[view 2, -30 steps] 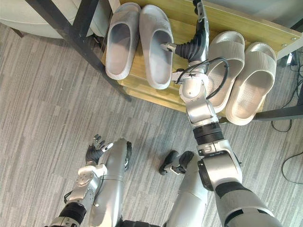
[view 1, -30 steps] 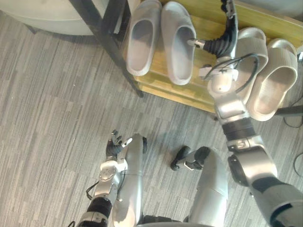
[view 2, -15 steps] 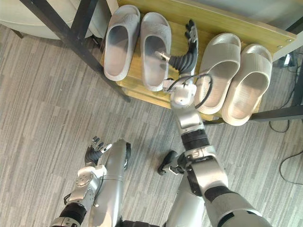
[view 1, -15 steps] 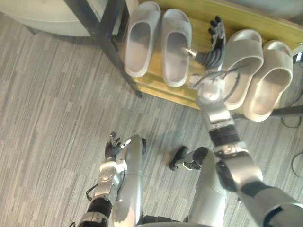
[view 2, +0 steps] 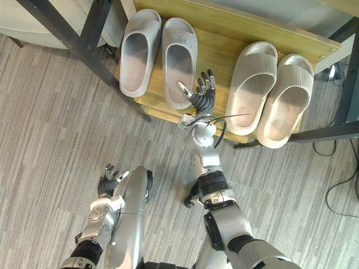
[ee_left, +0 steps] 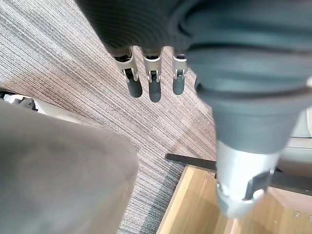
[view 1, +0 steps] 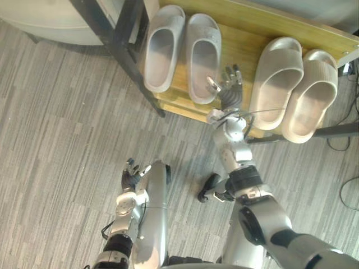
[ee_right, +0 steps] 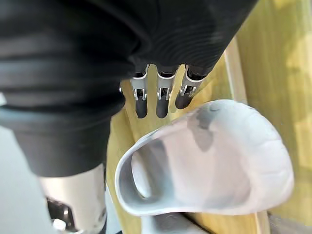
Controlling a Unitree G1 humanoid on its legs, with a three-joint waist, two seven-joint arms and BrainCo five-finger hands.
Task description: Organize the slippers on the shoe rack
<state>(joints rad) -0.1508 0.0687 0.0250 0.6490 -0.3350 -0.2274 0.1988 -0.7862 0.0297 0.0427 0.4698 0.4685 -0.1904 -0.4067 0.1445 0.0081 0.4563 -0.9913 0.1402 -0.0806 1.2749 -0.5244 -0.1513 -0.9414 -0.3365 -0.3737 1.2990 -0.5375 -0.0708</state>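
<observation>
Right hand (view 1: 229, 85) drawn back from deep between pairs to shoe rack (view 1: 241, 40) front edge, fingers spread, empty; grey slippers (view 1: 203, 56), beige slippers (view 1: 276, 73) paired on rack; tidying likely done; left hand (view 1: 132, 172) low, fingers relaxed.

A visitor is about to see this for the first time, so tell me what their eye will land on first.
Two pairs of slippers lined up on the wooden shoe rack: a grey pair on its left part and a beige pair on its right. Between them the right hand hangs over the shelf's front part, fingers spread and holding nothing. The left hand sits low over the grey carpet, open too.
</observation>
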